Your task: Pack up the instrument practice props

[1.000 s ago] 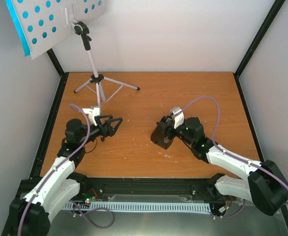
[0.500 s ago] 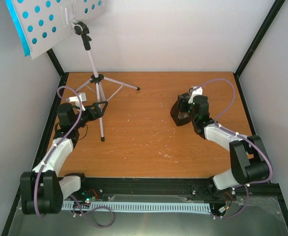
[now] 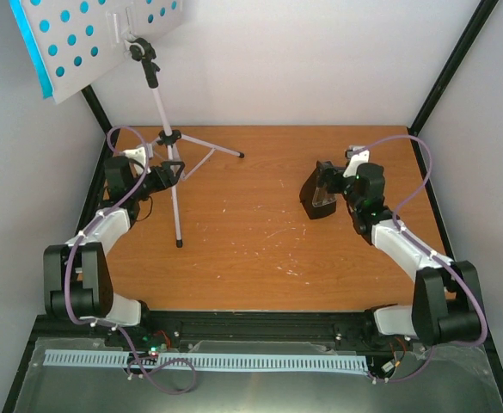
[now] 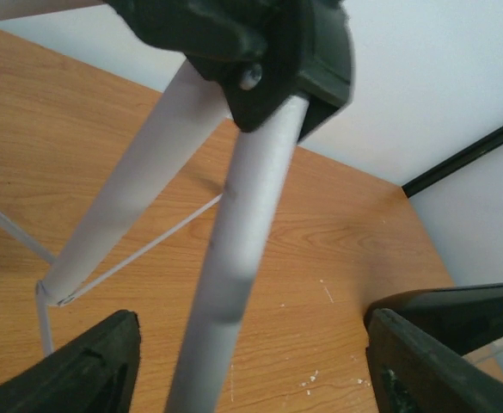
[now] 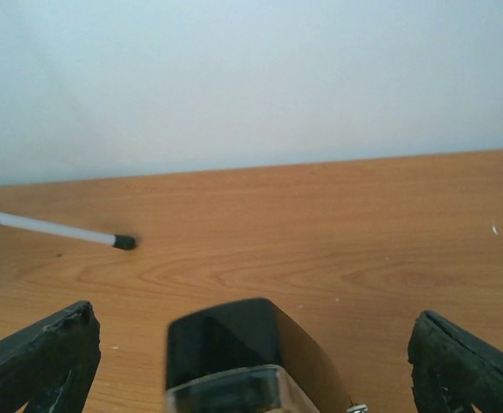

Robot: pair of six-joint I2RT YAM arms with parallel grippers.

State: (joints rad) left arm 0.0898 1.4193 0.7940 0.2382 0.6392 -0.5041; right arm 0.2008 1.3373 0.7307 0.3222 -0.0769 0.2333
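On the table, one music stand, one metronome, left pincer and right pincer both apart.

- The white music stand is seen standing at the rear left of the table, with cyan pages on its desk.
- The left gripper is placed at the stand's near leg.
- The right gripper is set against the black metronome.

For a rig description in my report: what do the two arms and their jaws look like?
The left arm and right arm match: white shells on the links, black joints, a lilac cable looping along each. The jaws are plain matte black.
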